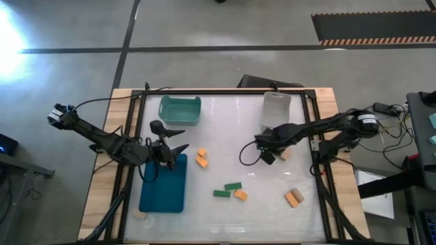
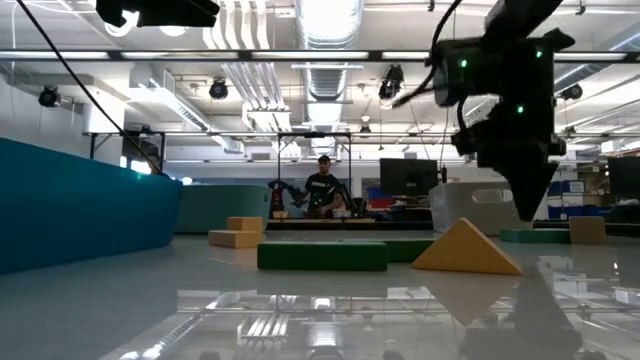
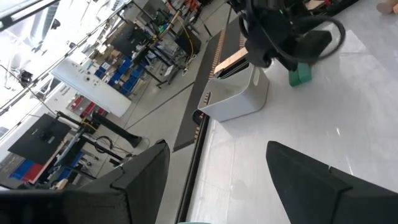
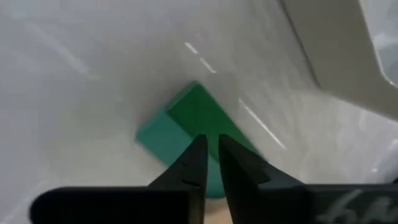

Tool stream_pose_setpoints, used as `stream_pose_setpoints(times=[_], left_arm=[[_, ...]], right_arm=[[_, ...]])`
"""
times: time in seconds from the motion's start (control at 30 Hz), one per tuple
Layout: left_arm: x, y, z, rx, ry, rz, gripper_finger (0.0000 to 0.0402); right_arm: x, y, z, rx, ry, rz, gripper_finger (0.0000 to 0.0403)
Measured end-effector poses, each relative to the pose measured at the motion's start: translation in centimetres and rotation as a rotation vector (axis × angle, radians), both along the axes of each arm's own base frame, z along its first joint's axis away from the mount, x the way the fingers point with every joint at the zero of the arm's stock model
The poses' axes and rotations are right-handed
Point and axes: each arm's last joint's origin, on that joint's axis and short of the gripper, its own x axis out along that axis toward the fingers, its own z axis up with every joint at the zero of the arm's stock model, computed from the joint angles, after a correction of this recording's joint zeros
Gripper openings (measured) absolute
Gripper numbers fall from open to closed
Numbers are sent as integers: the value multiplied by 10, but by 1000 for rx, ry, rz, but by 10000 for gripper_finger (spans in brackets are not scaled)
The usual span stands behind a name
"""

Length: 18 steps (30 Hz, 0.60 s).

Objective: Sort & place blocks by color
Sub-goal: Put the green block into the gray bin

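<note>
My right gripper is shut, fingers pointing down, just in front of the clear container. A green block lies on the table right under its tips. In the low view the tips stand just above this block, apart from it. My left gripper is open and empty over the blue bin's far right corner. Other blocks lie flat on the table: orange, green, orange, orange, tan.
A teal bin stands at the far left of the table. A tan block lies near the table's near edge, beside the blue bin. In the room beyond the table a person sits at another workstation.
</note>
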Motion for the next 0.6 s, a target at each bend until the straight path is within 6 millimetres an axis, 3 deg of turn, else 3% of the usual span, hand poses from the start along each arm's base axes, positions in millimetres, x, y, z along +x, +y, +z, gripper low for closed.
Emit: stream_pose_setpoints(times=[0.23,0.6], left_arm=[[0,0,0,0,0,0,251],[0,0,0,1,1,0,251]], right_arm=[[6,-2,-14,-78,37,-16,9],[28,-2,-7,-51,-233,-42,8]])
